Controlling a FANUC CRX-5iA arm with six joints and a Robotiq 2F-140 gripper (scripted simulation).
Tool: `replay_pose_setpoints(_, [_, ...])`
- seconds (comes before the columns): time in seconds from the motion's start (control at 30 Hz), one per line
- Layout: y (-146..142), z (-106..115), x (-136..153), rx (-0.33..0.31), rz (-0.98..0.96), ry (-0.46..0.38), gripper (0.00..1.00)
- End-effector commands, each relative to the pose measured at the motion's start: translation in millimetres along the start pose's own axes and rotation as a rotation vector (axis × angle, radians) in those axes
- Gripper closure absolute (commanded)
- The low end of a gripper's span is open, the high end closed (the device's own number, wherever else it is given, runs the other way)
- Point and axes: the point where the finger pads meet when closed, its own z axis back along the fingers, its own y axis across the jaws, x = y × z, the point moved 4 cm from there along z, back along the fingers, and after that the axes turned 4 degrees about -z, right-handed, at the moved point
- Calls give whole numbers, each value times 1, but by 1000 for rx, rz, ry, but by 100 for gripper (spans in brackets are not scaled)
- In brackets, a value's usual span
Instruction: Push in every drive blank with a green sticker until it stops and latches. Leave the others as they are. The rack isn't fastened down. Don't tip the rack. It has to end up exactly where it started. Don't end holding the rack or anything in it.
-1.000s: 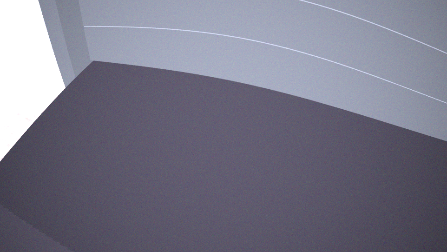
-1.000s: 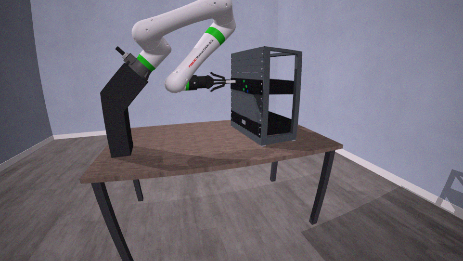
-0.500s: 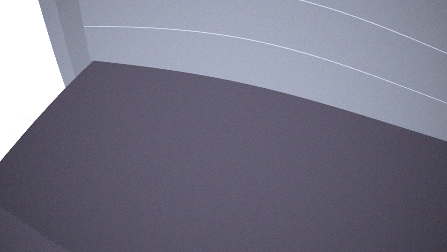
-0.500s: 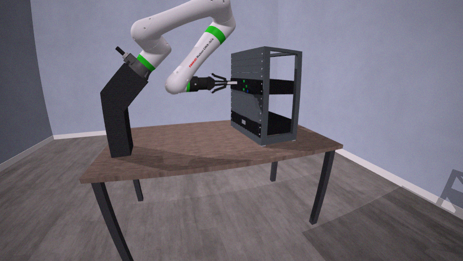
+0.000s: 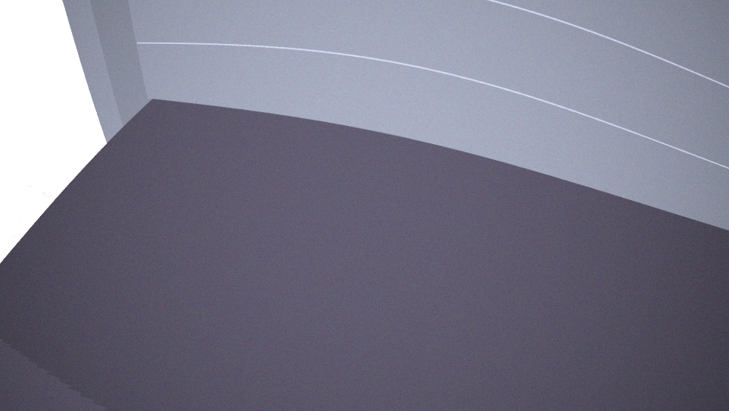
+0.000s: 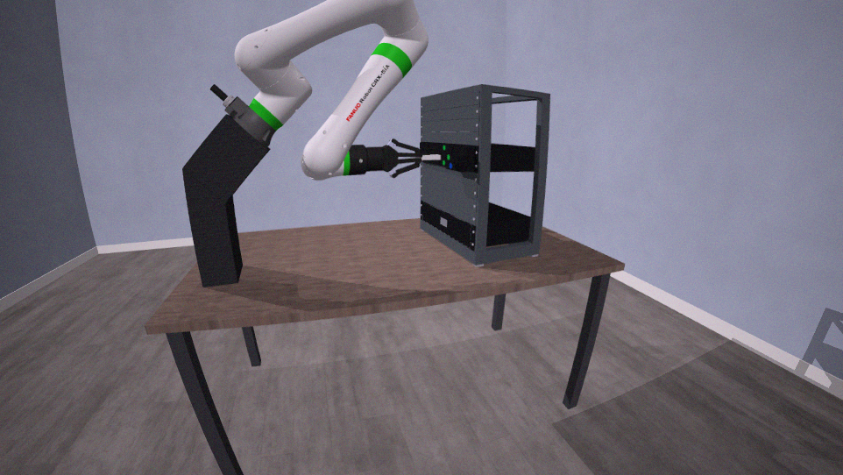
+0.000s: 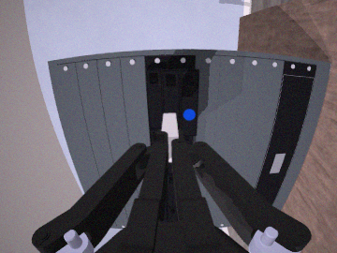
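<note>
A dark grey open rack [image 6: 484, 194] [image 7: 94, 114] stands upright on the right part of the wooden table [image 6: 353, 277]. Its front is mostly grey blank panels. A black unit [image 6: 460, 158] [image 7: 168, 85] sits about halfway up. In the exterior view, three drive blanks bear green stickers [image 6: 440, 147] [image 6: 448, 157] and one a blue sticker [image 6: 450, 166] [image 7: 189, 114]. My gripper [image 6: 420, 157] [image 7: 169, 123] is closed on a white piece. Its fingertips are at the black unit's front. In the wrist view the fingers hide the green stickers.
A second black unit [image 6: 448, 223] [image 7: 290, 133] sits at the rack's bottom. The arm's black pedestal [image 6: 215, 194] stands at the table's left. The rack is near the table's right edge. The top view shows only a wall and a dark surface.
</note>
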Motion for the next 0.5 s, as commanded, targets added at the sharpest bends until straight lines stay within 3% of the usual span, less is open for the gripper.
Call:
replay_pose_setpoints(0.0, [2,0,-8,0,0,-1,100])
replay_pose_setpoints(0.23, [2,-1,-11,0,0,-1,100])
replay_pose_setpoints(0.4, [2,-25,-11,0,0,-1,100])
replay_pose_setpoints(0.47, [2,-25,-11,0,0,-1,100])
